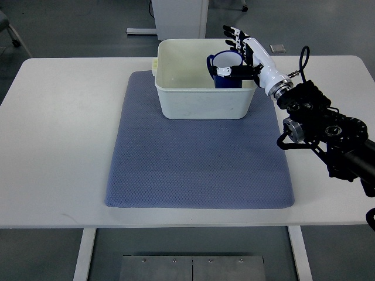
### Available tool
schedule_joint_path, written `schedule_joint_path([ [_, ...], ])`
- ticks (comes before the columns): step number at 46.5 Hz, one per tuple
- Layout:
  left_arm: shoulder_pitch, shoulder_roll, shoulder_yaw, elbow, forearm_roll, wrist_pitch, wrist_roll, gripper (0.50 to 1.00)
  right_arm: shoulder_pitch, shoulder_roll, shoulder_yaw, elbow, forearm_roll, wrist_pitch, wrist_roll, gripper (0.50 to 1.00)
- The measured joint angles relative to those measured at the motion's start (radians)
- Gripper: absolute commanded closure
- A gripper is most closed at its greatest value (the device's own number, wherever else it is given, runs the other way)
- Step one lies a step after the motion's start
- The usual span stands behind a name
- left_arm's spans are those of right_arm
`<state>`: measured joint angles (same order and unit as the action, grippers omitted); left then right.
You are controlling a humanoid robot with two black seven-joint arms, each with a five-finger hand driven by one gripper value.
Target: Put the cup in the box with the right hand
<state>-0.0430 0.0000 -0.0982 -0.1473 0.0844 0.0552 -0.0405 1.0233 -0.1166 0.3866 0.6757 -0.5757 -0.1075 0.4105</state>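
Observation:
A blue cup with a white inside stands in the right part of the white box, close to its right wall. My right hand reaches over the box's right rim from the right. Its fingers are stretched out straight beyond the cup, and the thumb lies across the cup's near side. The hand looks open around the cup rather than gripping it. The cup's lower part is hidden by the box wall. My left arm is out of the picture.
The box sits at the far edge of a blue-grey mat on a white table. My right forearm crosses the table's right side. A white cabinet base stands behind the table.

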Motion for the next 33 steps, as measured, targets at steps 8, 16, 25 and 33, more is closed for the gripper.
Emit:
schedule_joint_path([
  [8,0.0,0.0,-0.001,0.0,0.0,0.0,0.0,0.5,0.0,0.0,-0.003,0.001,0.0,0.0,0.001,0.502],
  [16,0.0,0.0,-0.001,0.001,0.0,0.0,0.001,0.5,0.003,0.0,-0.003,0.008,0.0,0.001,0.001,0.502],
  [25,0.0,0.0,0.0,0.0,0.0,0.0,0.001,0.5,0.016,-0.019,-0.001,0.019,0.0,0.003,-0.007,0.502],
  [33,0.0,0.0,-0.001,0.0,0.0,0.0,0.001,0.5,0.021,-0.093,0.005,0.045,0.038,0.015,-0.011,0.502],
])
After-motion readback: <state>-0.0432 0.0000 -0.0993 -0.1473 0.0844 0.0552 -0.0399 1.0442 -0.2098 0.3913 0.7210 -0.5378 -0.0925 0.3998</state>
